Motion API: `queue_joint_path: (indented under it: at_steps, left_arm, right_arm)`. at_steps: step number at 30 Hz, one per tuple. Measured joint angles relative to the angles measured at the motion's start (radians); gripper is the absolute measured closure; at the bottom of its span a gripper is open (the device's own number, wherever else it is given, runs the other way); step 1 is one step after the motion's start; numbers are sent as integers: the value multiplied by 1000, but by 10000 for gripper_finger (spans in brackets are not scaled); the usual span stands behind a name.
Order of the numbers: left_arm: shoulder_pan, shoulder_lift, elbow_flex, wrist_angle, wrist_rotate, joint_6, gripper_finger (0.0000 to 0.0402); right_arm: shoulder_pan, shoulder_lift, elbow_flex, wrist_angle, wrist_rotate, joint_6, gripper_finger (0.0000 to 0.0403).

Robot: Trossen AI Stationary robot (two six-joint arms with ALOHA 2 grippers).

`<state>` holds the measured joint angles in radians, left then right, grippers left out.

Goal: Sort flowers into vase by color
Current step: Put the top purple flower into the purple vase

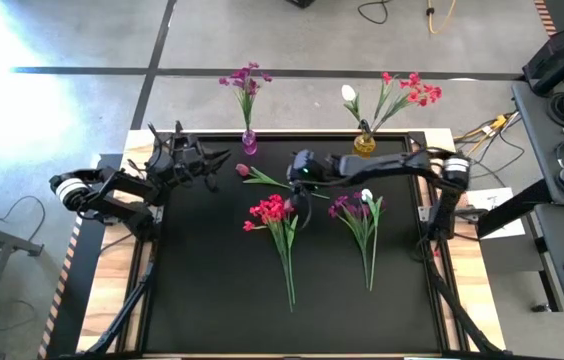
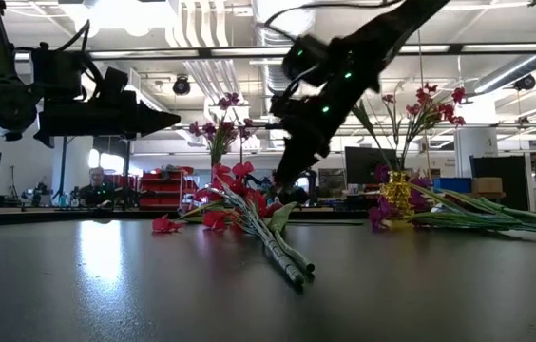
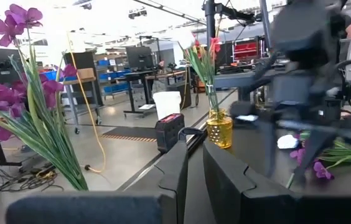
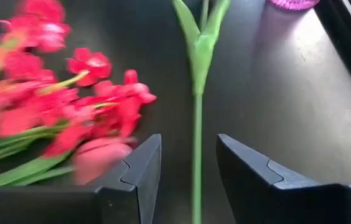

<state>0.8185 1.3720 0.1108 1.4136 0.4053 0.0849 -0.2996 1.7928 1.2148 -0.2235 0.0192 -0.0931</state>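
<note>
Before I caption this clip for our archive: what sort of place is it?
Probably an industrial lab or workshop: bare concrete floor around the table, open ceiling ducts overhead, and shelving with blue bins behind.

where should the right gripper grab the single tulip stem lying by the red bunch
Grip the tulip stem at its bare stretch below the leaves, coming straight down from above. It lies flat on the mat, thin and straight, and already runs between the open jaws of the right gripper. The red bunch crowds one side, so a top approach, jaws closing across the stem, probably avoids snagging it.
</note>
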Motion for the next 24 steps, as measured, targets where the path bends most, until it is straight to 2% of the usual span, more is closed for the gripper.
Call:
queue_joint_path:
  at_steps: [12,16,20,24]
  left_arm:
    - [0,1,6,0,0,-16,365]
    - [0,1,6,-1,0,-16,365]
    - [0,1,6,-1,0,-16,365]
    - [0,1,6,-1,-1,-16,365]
  right_arm:
    - [-57,252,246,-117,-4,-65,266]
    - [-67,295,283,-142,-5,-54,282]
    - [-82,308,287,-145,-92,-41,306]
    - [-87,313,289,-155,-104,-12,332]
